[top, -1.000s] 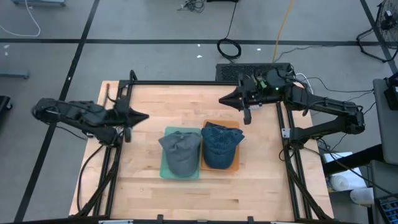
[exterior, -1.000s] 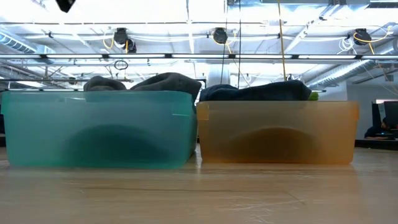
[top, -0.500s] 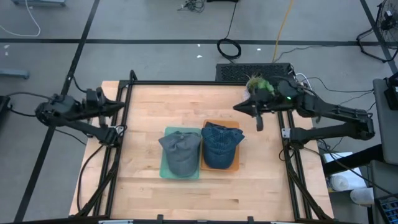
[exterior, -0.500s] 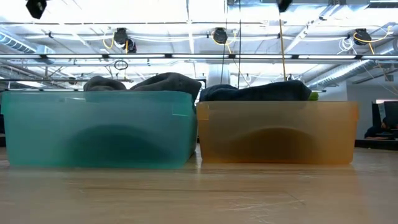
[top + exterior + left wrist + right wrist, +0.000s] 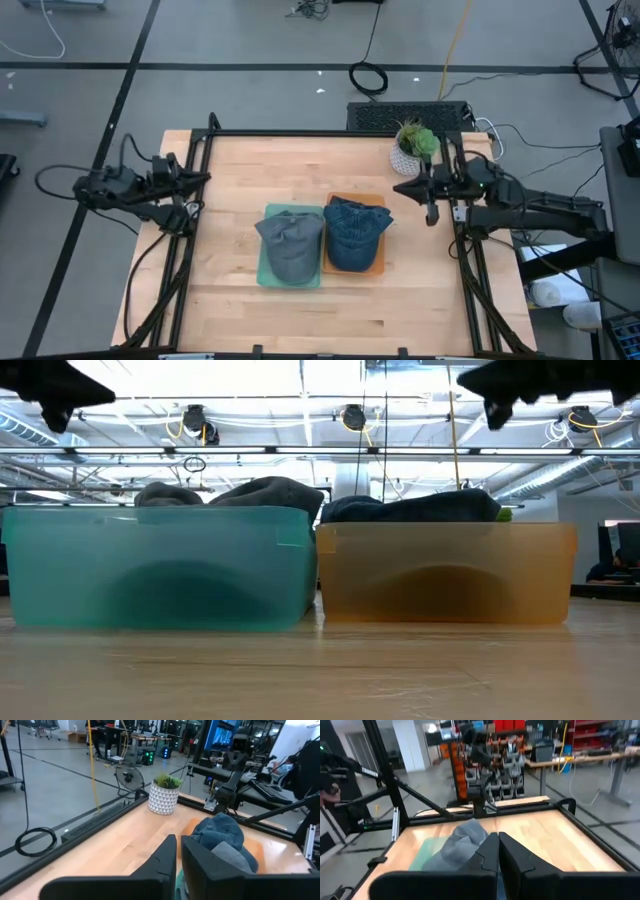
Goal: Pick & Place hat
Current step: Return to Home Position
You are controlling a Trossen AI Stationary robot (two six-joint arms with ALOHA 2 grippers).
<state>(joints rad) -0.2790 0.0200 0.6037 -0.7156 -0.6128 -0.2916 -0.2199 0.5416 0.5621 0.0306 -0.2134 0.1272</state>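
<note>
**A:** What's on the bench (image 5: pixel 300 165)?

**B:** Two bins at its centre, touching. A teal-blue bin (image 5: pixel 160 565) sits at 9 o'clock of an orange bin (image 5: pixel 445 570).

**A:** And the caps?

**B:** A gray cap (image 5: pixel 292 240) is heaped in the teal-blue bin, and a blue denim cap (image 5: pixel 355 232) lies in the orange bin. From bench height, two gray humps rise above the teal rim, both parts of the one gray cap. Only one blue one shows.

**A:** How would they handle?

**B:** Light and floppy, I'd judge. The stiffer brim looks like the surest hold.

**A:** Anything smaller?

**B:** One potted plant (image 5: pixel 412 143) at the bench's 1 o'clock corner. The left claw (image 5: pixel 207 179) hangs at 10 o'clock of the bins and the right claw (image 5: pixel 397 190) at 2 o'clock. Each has its fingers pressed together on nothing, well apart from the caps.
</note>
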